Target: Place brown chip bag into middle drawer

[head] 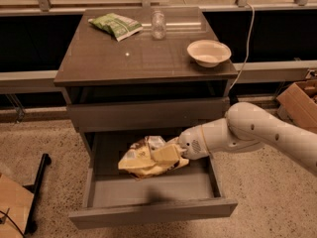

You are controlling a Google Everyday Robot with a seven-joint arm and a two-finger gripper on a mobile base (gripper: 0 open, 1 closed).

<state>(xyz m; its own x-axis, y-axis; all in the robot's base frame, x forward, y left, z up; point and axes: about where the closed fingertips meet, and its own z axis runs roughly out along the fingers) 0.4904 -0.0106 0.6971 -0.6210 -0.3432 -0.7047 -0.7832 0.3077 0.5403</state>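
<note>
The brown chip bag [141, 160], crinkled pale yellow with a dark brown end, hangs just above the floor of the open middle drawer [148, 191] and casts a shadow on it. My gripper [171, 153] reaches in from the right on the white arm [257, 133] and is shut on the bag's right side, over the middle of the drawer. The drawer is pulled out towards me, its plain front panel [153, 213] nearest.
The shut upper drawer panel [148, 114] is right above the bag. On the cabinet top are a green snack bag [116, 25], a glass jar [158, 25] and a white bowl [208, 52]. Cardboard boxes stand at right [299, 100] and bottom left [12, 202], beside a black stand [38, 180].
</note>
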